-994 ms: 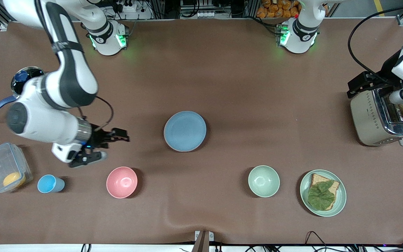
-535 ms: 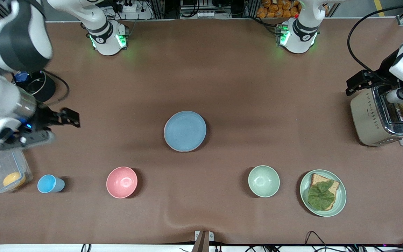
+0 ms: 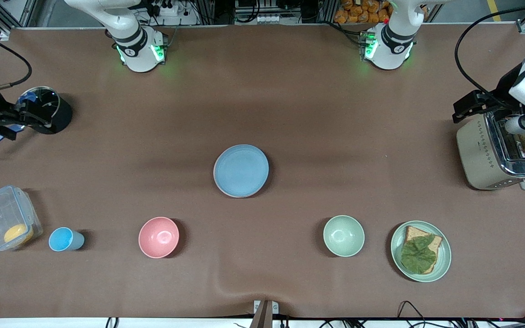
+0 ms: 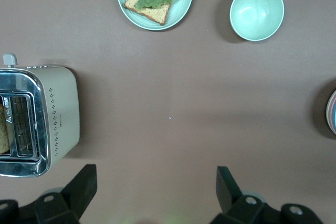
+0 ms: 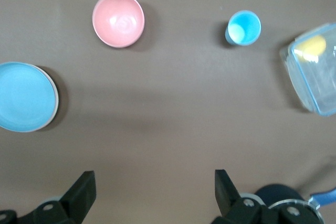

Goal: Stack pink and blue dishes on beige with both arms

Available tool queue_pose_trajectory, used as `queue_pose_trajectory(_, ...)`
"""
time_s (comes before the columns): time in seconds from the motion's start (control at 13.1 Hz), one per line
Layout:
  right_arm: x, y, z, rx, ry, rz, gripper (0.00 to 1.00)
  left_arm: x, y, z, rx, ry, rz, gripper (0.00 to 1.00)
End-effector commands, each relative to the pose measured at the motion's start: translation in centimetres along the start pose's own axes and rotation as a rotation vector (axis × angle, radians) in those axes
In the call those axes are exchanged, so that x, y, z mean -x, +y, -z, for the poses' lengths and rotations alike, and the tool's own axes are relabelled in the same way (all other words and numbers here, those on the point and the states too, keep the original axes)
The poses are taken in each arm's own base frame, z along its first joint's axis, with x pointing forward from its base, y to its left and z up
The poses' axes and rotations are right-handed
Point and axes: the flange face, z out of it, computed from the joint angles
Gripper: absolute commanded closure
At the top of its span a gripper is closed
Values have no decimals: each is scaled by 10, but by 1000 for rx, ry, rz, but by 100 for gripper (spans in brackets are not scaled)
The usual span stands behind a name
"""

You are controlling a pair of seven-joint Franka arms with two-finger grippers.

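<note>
The blue plate (image 3: 241,171) sits on top of the stack in the middle of the brown table (image 3: 317,118), with lots of bare cloth all around it. The right gripper (image 5: 151,195) hangs over the pot (image 3: 48,111) at the table's edge, fingers wide apart, holding nothing. The left gripper (image 4: 156,192) hangs by the toaster (image 3: 499,155), also wide apart and holding nothing. No words can be read.
</note>
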Motion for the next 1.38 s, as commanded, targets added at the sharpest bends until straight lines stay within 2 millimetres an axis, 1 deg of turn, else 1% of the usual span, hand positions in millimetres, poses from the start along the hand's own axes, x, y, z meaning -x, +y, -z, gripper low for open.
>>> queue_pose_trajectory(0.0, 12, -3, -5, 26, -35, -3, 0, 5, -5, 15, -16, 14, -1, 0)
queue_pose_trajectory(0.08, 10, -6, -3, 33, -24, 6, 0, 6, -5, 16, -15, 16, -1, 0)
queue_pose_trajectory(0.15, 8, -17, 0, 61, -18, 28, 0, 6, -4, 17, -17, 18, -2, 0)
queue_pose_trajectory(0.23, 7, -24, -1, 70, -21, 43, 0, 6, -3, 17, -32, 20, -5, 0)
queue_pose_trajectory(0.31, 7, -25, -1, 72, -20, 45, 0, 7, -3, 18, -39, 23, -9, 0)
queue_pose_trajectory(0.46, 5, -16, -5, 70, -27, 29, 0, 8, -2, 20, -38, 26, -12, 0)
queue_pose_trajectory(0.69, 4, -15, -6, 68, -30, 24, 0, 15, -2, 29, -35, 40, -14, 0)
queue_pose_trajectory(0.92, 4, -14, -6, 66, -30, 23, 0, 13, 0, 26, -29, 33, -16, 0)
queue_pose_trajectory(1.3, 5, -13, -5, 66, -30, 21, 0, 12, 2, 25, -24, 31, -6, 0)
